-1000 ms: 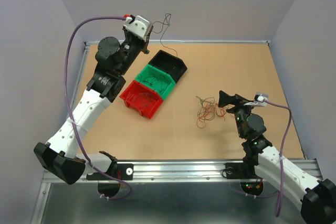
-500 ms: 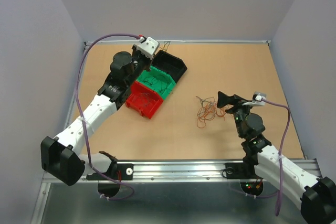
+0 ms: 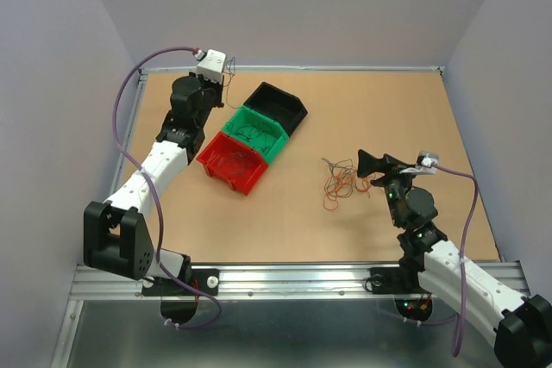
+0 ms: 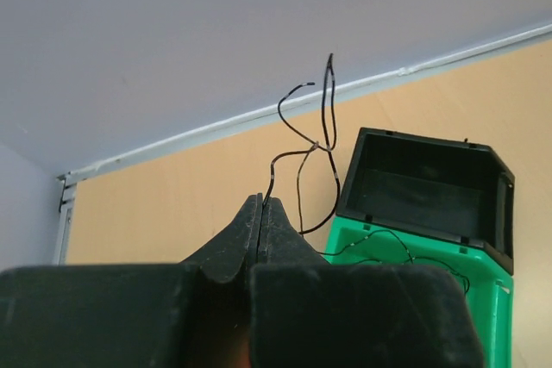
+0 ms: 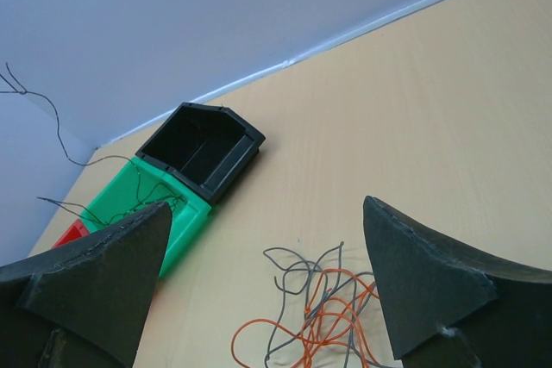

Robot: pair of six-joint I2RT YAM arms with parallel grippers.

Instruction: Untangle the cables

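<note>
Left gripper (image 4: 261,202) retreated, wrist reveals pinched cable (image 4: 317,146)

Three open plastic bins stand in a touching diagonal row left of centre in the top view: a black bin (image 3: 278,106) uppermost, a green bin (image 3: 254,134) in the middle and a red bin (image 3: 231,161) lowest and furthest left. They rest on a tan tabletop (image 3: 388,101) enclosed by pale lilac-grey walls (image 3: 293,6) at the back and both sides. A ribbed metal rail (image 3: 293,277) runs across the bottom of the frame. In the right wrist view, only a corner of the red bin shows at the left edge.
</note>
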